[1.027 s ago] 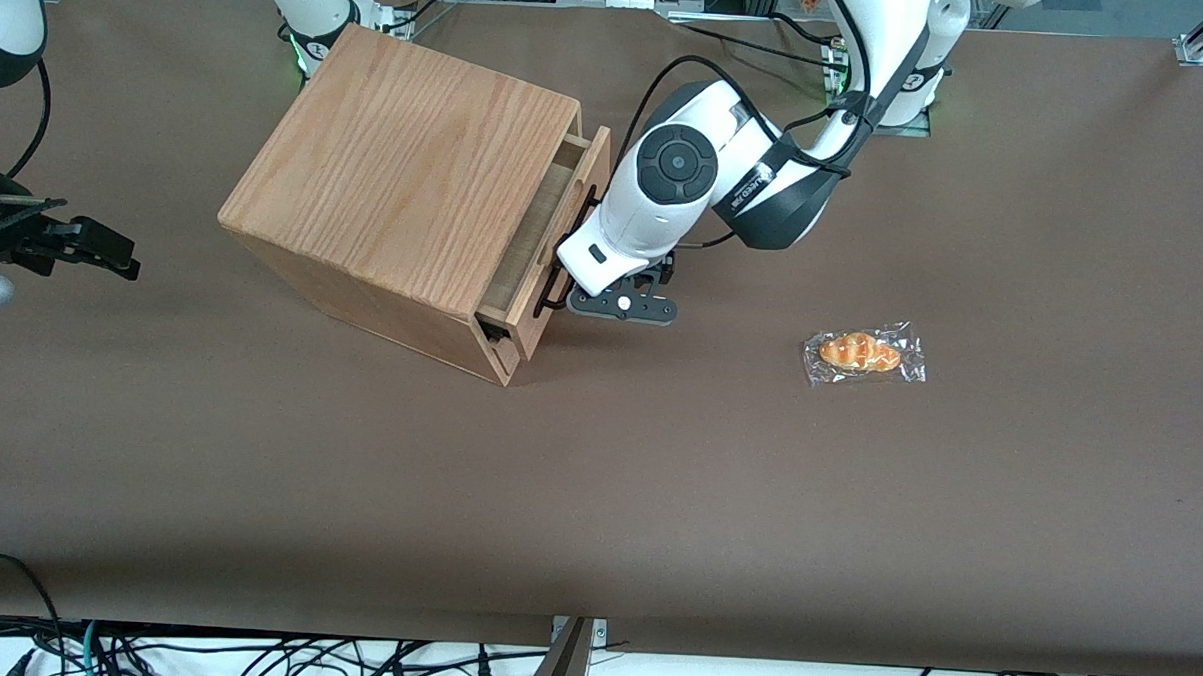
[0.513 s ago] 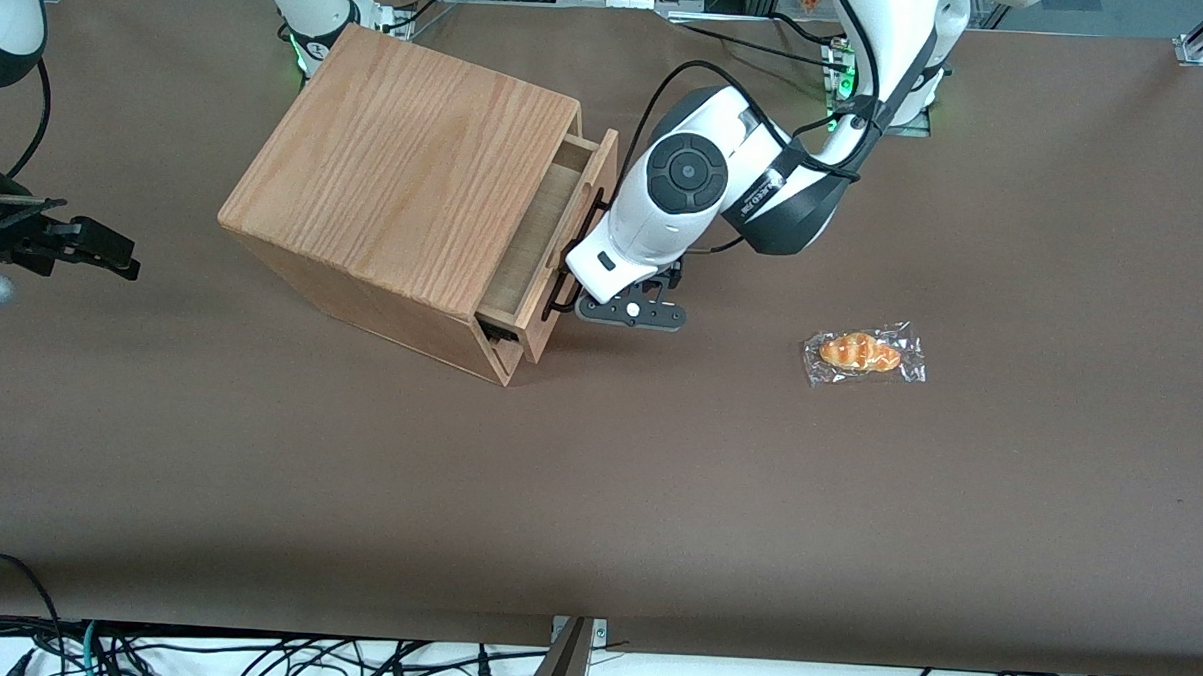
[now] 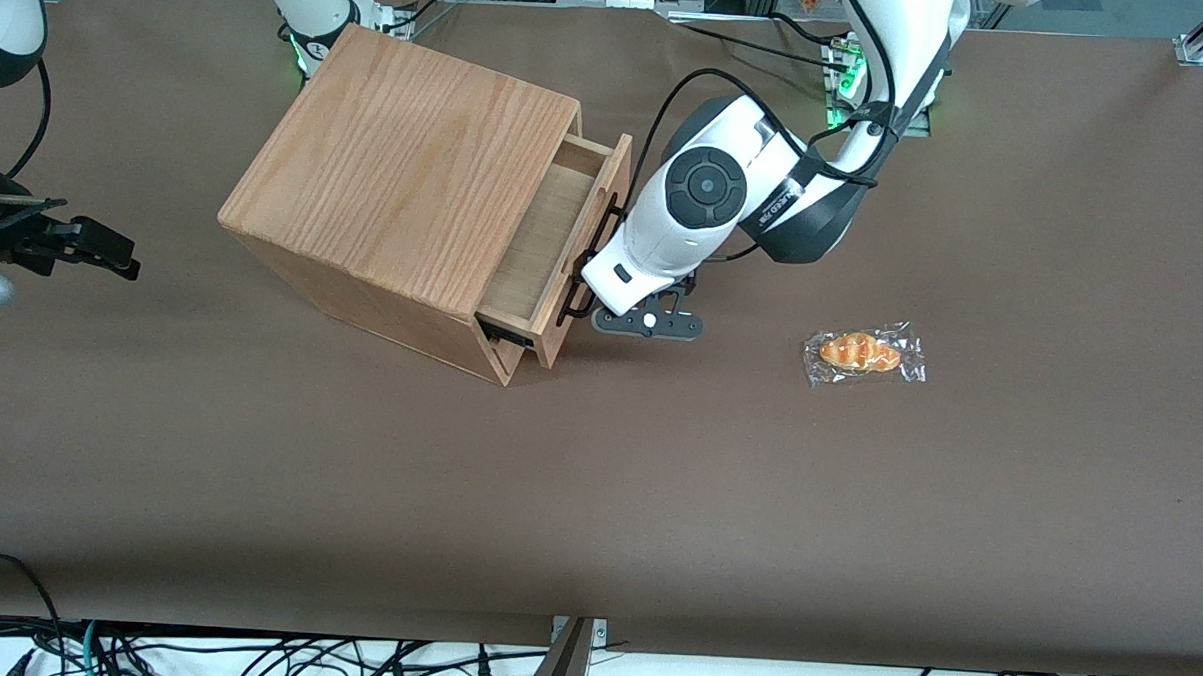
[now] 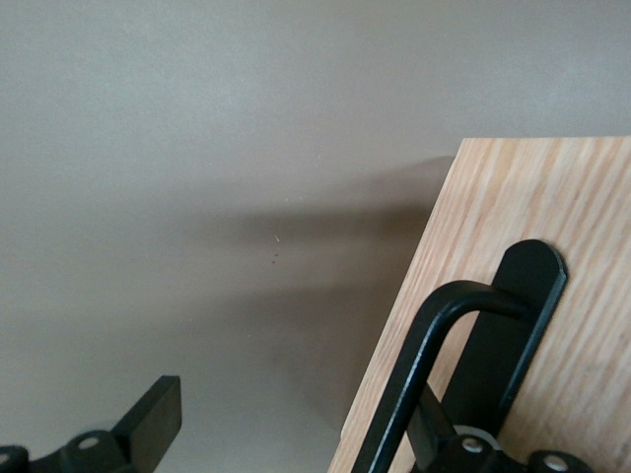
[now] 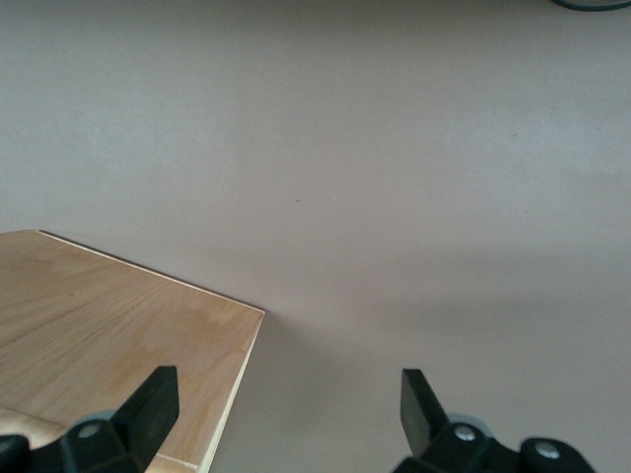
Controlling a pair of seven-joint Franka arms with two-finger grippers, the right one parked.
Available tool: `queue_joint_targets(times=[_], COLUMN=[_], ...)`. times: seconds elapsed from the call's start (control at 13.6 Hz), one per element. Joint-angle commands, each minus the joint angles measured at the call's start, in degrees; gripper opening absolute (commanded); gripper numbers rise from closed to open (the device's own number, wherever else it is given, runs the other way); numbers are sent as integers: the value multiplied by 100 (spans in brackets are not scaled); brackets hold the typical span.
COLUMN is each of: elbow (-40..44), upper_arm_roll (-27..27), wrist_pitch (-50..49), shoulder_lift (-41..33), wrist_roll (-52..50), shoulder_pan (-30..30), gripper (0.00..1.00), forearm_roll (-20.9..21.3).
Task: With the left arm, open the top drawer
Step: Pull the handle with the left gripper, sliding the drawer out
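Top drawer: I see it part-way out of the oak cabinet, pale plywood floor showing, front panel angled toward the working arm's end of the table.
Handle: thin black wire bar running across the drawer front; in the wrist view its bent end and mounting foot sit against the light-wood face.
Left arm: I have it reaching down in front of the drawer, wrist shell right up against the front panel.
Gripper: at the handle, low on the drawer front, toward the end nearer the front camera. Fingers spread wide; one finger is beside the bar, the other well apart over bare table. Contact with the bar: can't tell.
Drawer vs gripper: drawer face touching or just beside the gripper.
Table: brown mat.
Wrapped pastry: on the mat, toward the working arm's end, well apart from the drawer.
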Motion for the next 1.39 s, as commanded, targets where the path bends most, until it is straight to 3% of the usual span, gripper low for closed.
queue_joint_targets(times=[0.0, 1.32], elbow=[-195, -213], upper_arm_roll=[41, 50], wrist_pitch=[-97, -317], shoulder_lift=[-189, -259], wrist_roll=[269, 568], shoulder_pan=[101, 304], gripper=[100, 100], forearm_roll=[-98, -90])
